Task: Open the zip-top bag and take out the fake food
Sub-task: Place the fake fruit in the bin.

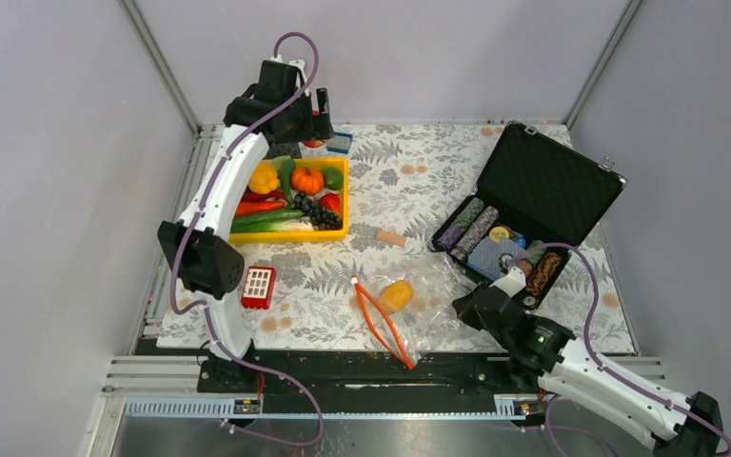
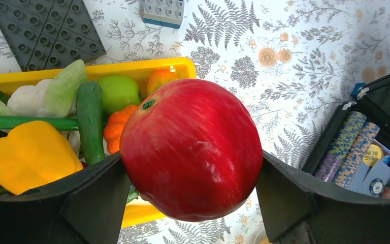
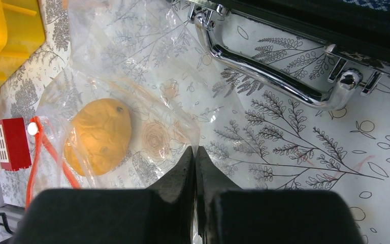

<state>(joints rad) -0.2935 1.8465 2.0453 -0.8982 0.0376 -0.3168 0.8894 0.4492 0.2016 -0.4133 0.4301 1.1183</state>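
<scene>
Left fingers (image 2: pixel 94 201), spread wide, clamp the red apple (image 2: pixel 190 147) by the yellow tray (image 1: pixel 290 234) at upper left. Right fingers (image 3: pixel 195 175) pinch shut on an edge of the zip-top bag (image 1: pixel 430 297), low centre on the worktop (image 1: pixel 409 181), yellow-orange fruit (image 3: pixel 99 134) inside.

Glossy red apple (image 2: pixel 190 150), crinkly clear bag (image 3: pixel 132 66)

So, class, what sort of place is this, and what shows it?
Likely a robot test bench: left arm and right arm bolted to a table, plain grey walls on metal framing, plastic food in a yellow bin.
</scene>
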